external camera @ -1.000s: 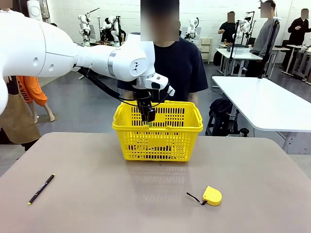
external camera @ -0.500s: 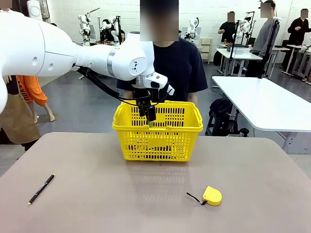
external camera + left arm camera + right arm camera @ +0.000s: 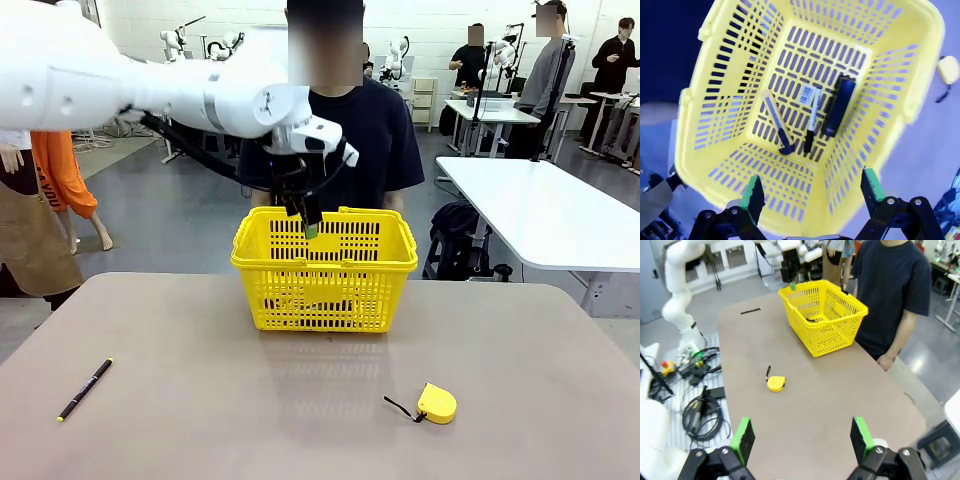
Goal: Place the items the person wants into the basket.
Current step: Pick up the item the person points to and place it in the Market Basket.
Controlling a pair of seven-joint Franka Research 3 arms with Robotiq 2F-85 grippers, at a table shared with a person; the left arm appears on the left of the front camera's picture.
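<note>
Front camera faces the basket (image 3: 324, 270) level across the surface; left wrist looks straight down into it, close; right wrist sees it from afar.

A yellow lattice basket (image 3: 900, 90) holds a black stapler (image 3: 838, 106), yellow-and-black cutter (image 3: 778, 124) and white, black-capped marker (image 3: 811, 120) on a tan bench (image 3: 200, 420).

Left arm (image 3: 150, 85): glossy white rounded casings, with a silver ring at one joint and small dark round marks on the wrist housing. Black cables loop beneath the forearm. A white block sits at the wrist above the left hand (image 3: 308, 222), which is black with green fingertip pads.

Left hand (image 3: 810, 197), own camera: black fingers with visible screws at the knuckles and green pads.

Right hand (image 3: 802, 440): same black linkage, bolts and green pads.

Person (image 3: 365, 135): plain dark short-sleeved T-shirt.
</note>
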